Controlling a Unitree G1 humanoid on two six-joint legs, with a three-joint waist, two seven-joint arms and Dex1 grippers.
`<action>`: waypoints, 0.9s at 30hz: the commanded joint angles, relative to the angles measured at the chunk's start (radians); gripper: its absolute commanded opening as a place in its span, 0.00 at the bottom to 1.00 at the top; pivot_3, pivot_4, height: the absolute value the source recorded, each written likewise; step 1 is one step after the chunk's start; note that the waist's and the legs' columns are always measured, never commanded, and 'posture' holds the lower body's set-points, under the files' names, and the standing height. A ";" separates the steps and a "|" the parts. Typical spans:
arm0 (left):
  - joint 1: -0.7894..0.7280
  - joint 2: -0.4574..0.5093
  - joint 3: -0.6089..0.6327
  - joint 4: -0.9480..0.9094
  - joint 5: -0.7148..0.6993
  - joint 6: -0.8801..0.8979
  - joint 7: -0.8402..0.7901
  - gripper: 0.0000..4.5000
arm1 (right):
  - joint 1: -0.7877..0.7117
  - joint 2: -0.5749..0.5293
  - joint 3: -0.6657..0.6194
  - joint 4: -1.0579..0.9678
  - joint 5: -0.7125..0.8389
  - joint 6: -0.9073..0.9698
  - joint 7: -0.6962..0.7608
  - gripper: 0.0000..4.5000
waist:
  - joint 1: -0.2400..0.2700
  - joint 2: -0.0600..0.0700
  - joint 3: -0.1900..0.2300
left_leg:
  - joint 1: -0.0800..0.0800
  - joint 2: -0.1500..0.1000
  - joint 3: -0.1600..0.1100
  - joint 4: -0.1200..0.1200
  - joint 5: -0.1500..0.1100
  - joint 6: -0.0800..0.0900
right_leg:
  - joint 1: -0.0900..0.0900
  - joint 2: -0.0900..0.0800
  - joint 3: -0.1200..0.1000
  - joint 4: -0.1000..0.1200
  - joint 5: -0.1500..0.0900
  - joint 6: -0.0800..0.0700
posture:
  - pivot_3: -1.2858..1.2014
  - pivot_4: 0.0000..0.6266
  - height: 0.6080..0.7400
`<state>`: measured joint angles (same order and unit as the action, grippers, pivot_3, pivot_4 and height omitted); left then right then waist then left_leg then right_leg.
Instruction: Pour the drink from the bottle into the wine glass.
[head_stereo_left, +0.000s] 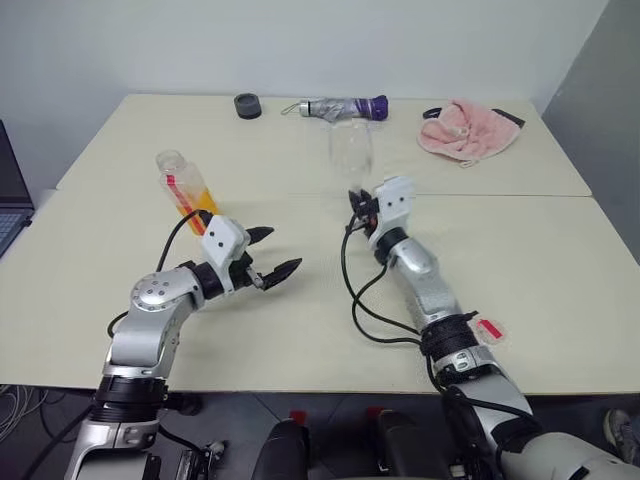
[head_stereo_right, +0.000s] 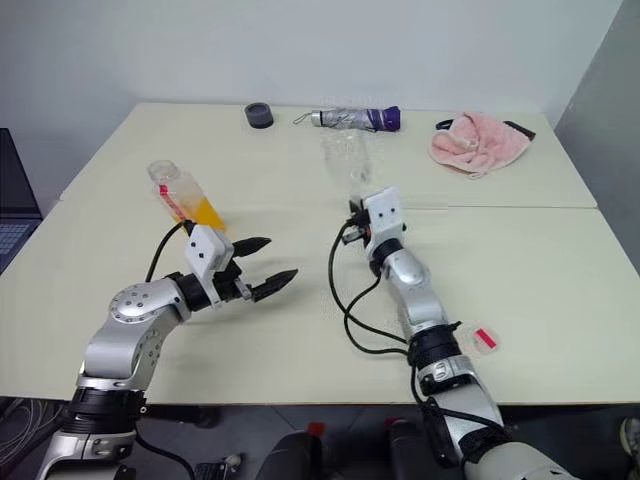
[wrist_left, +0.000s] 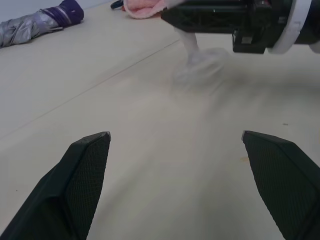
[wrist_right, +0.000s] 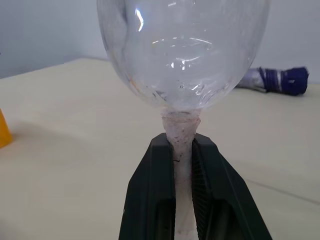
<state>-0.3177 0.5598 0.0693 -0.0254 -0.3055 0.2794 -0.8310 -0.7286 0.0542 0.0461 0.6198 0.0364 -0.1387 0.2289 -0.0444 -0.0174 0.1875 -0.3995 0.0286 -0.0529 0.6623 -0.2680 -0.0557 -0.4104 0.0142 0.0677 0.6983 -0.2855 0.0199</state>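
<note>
The bottle (head_stereo_left: 184, 187) stands on the table at the left, clear with a red strip, and the orange drink (head_stereo_left: 197, 203) fills its lower part. My left gripper (head_stereo_left: 284, 250) hovers just in front and to the right of it, open and with nothing between its fingers. My right gripper (wrist_right: 182, 165) is shut on the thin stem of the wine glass (head_stereo_left: 350, 150) near the table's middle. The glass stays upright with an empty bowl (wrist_right: 182, 50). In the left wrist view its foot (wrist_left: 200, 67) is blurred, low over the table.
At the back of the table lie a grey-and-purple folded umbrella (head_stereo_left: 345, 107), a black round object (head_stereo_left: 247, 105) and a pink cloth (head_stereo_left: 468, 130). A small red-and-white tag (head_stereo_left: 490, 328) lies by my right forearm. A laptop edge (head_stereo_left: 10, 200) shows at the far left.
</note>
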 joint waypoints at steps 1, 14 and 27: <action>-0.005 0.025 0.033 -0.031 -0.019 0.005 0.001 1.00 | -0.015 0.020 0.005 0.058 -0.018 -0.080 -0.025 0.03 | 0.000 0.000 0.000 | 0.000 0.000 0.000 0.000 0.000 0.000 | 0.000 0.000 0.000 0.000 0.000 0.000 | 0.52 0.24 1.00; -0.010 0.045 0.031 -0.051 -0.033 0.046 -0.014 1.00 | 0.270 -0.037 0.063 -0.157 -0.008 0.024 0.106 0.03 | 0.000 -0.001 -0.002 | 0.003 0.000 -0.001 0.000 0.000 0.000 | 0.003 0.000 0.000 0.000 0.000 0.000 | 0.52 0.24 1.00; -0.005 0.062 0.062 -0.061 -0.078 0.066 -0.030 1.00 | 0.243 -0.041 0.108 -0.224 -0.017 -0.019 0.131 0.03 | -0.002 -0.003 -0.004 | 0.005 -0.001 0.000 0.000 0.000 0.000 | 0.005 0.001 0.000 0.000 0.000 0.000 | 0.52 0.24 1.00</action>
<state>-0.3183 0.6038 0.0947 -0.0421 -0.3567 0.3460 -0.8542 -0.4699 0.0036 0.1377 0.3815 0.0215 -0.1482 0.3411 -0.0462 -0.0200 0.1838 -0.3944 0.0278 -0.0532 0.6622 -0.2680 -0.0557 -0.4054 0.0158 0.0677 0.6979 -0.2858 0.0201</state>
